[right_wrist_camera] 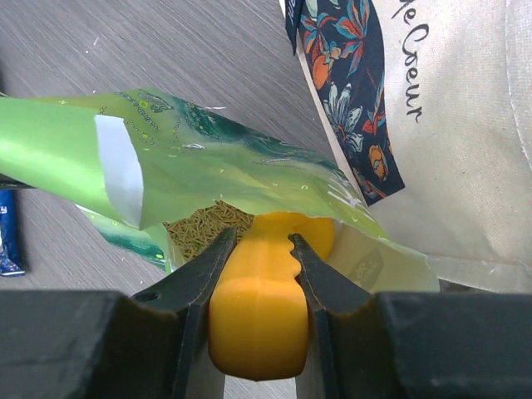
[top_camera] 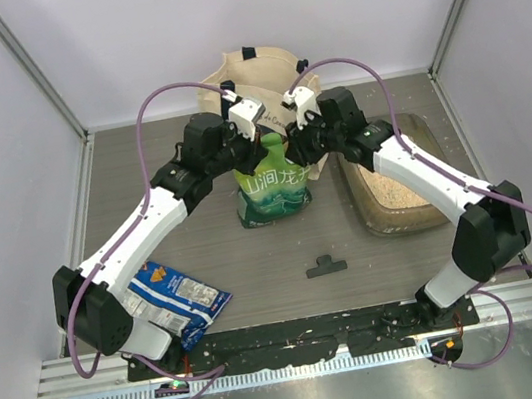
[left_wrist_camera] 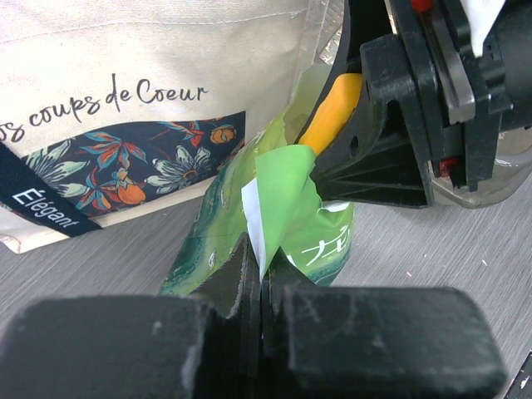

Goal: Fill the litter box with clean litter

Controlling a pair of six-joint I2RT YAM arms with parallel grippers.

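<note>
A green-and-white pouch [top_camera: 270,195] stands mid-table in front of the tote, its mouth open. My left gripper [left_wrist_camera: 264,264] is shut on the pouch's torn top flap [left_wrist_camera: 287,191]. My right gripper [right_wrist_camera: 259,239] is shut on the handle of a yellow scoop [right_wrist_camera: 258,307] whose head reaches into the pouch mouth. Beige litter pellets [right_wrist_camera: 204,223] show inside the pouch beside the scoop. The litter box [top_camera: 420,138] lies to the right under my right arm, and pale litter [top_camera: 393,191] covers its floor. In the top view both grippers meet above the pouch.
A cream canvas tote bag [top_camera: 256,74] stands right behind the pouch, against the back wall. A blue snack bag [top_camera: 176,300] lies front left near my left arm's base. A small black clip [top_camera: 325,267] lies on the table in front of the pouch.
</note>
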